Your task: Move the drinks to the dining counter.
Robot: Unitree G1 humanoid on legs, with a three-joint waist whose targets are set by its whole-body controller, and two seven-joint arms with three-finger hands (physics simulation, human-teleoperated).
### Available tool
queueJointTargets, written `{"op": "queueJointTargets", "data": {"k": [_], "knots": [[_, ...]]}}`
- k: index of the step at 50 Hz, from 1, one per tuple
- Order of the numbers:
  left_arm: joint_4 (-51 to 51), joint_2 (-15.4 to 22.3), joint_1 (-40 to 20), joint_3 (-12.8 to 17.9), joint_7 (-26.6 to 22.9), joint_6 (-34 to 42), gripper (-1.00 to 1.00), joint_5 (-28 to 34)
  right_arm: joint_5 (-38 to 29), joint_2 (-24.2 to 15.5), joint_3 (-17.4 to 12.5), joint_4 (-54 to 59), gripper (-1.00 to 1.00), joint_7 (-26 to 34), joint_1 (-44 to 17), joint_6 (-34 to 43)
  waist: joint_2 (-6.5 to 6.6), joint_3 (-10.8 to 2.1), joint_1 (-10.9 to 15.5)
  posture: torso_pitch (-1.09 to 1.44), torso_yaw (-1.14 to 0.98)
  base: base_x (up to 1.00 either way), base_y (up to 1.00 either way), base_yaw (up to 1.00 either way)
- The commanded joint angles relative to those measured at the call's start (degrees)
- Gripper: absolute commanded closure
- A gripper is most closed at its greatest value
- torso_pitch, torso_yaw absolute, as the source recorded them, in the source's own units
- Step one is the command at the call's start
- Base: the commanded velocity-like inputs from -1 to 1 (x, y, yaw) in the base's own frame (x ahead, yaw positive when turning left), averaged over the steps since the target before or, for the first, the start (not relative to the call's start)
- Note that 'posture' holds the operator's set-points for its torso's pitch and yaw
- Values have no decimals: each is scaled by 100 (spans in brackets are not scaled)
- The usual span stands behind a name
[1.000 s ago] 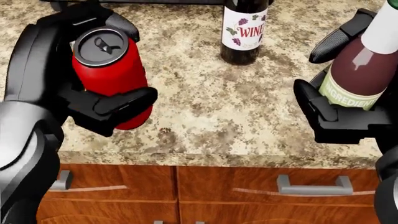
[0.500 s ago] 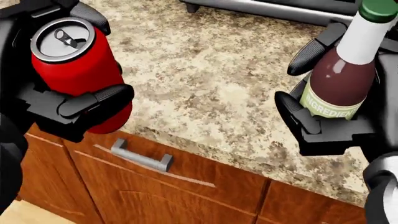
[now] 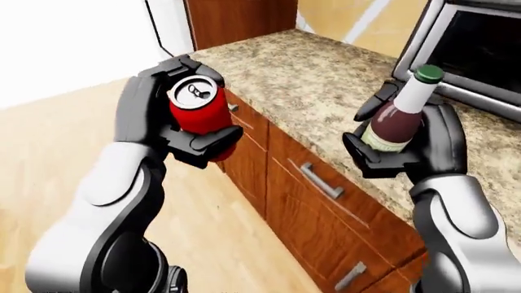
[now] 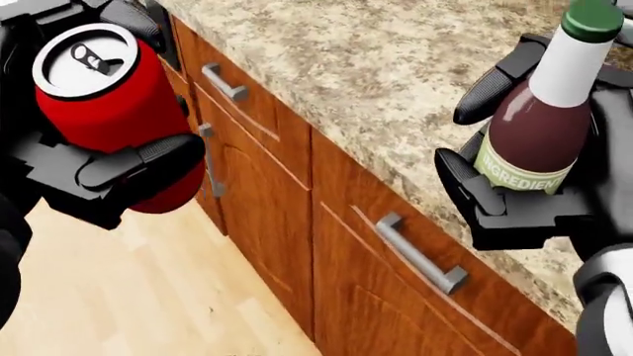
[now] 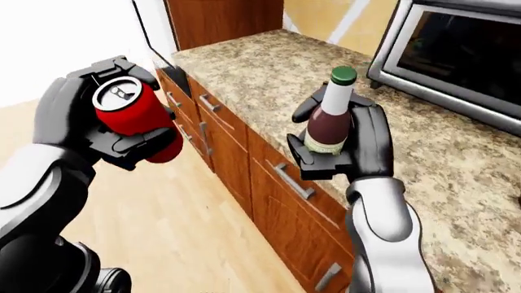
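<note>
Transit step, both hands loaded: left hand (image 4: 94,159) wraps the red can (image 4: 104,100) over the floor, right hand (image 4: 525,200) clamps the bottle (image 4: 544,119) beside the granite counter (image 3: 325,85). Keep both upright while you walk.

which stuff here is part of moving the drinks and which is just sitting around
Job: red can, held in the left hand; green-capped bottle, held in the right hand.
Just there: microwave, granite counter, wooden cabinets.
</note>
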Motion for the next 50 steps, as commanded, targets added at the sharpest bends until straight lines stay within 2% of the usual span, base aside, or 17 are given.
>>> {"op": "queueJointTargets", "data": {"k": [1,8,10,11,12,15,20,24,26,27,31,37,39,40,41,44,50], "knots": [[-199,11,-272,-26,30,-196,100,-97,-84,-67,-119,-188,100,-72,-140,-255,-2,-189,-33,0,0,0,0,100],[-250,32,-261,23,102,-160,100,-216,-152,-73,-57,-252,100,-49,-165,-190,-472,-34,-106,0,0,0,0,100],[-234,52,-248,46,103,-190,100,-243,-169,-75,-50,-248,100,-35,-181,-182,-713,-57,-119,0,0,0,0,100],[-202,65,-230,56,107,-239,100,-259,-187,-83,-41,-254,100,-26,-192,-172,-941,-154,-170,0,0,0,0,100],[-182,69,-218,67,124,-269,100,-281,-238,-105,-7,-221,100,-21,-181,-228,-768,-134,-172,0,0,0,0,100],[-164,98,-254,87,172,-251,100,-346,-323,-107,44,-215,100,30,-208,-224,-752,-130,-134,0,0,0,0,100],[-147,116,-278,84,255,-263,100,-439,-525,-45,215,-165,100,112,-134,-339,-426,-82,-159,0,0,0,0,100],[-125,168,-233,48,306,-325,100,-444,-651,6,240,-176,100,212,-150,-312,-52,-99,-202,0,0,0,0,100],[-142,167,-246,62,315,-297,100,-467,-687,19,249,-151,100,239,-151,-349,304,-328,-181,0,0,0,0,100],[-140,171,-241,62,319,-304,100,-474,-706,30,259,-151,100,250,-149,-359,145,-132,-129,0,0,0,0,100],[-154,177,-206,65,330,-318,100,-507,-707,96,223,-178,100,303,-170,-333,-87,-200,-9,0,0,0,0,100],[-166,179,-176,59,361,-333,100,-541,-719,134,221,-154,100,318,-134,-382,-488,-21,-119,0,0,0,0,100],[-156,178,-197,57,374,-325,100,-548,-717,135,217,-153,100,322,-145,-371,-785,-101,-137,0,0,0,0,100],[-162,184,-212,68,377,-295,100,-561,-695,158,202,-155,100,317,-174,-340,-977,-295,-170,0,0,0,0,100],[-182,189,-217,85,378,-277,100,-572,-687,163,199,-162,100,311,-175,-335,-717,-69,-206,0,0,0,0,100],[-241,202,-227,125,376,-210,100,-611,-693,155,218,-193,100,293,-159,-320,-705,-124,-147,0,0,0,0,100],[-212,179,-138,63,408,-312,100,-631,-617,157,189,-256,100,281,-230,-200,-275,-79,-189,0,0,0,0,100]]}}
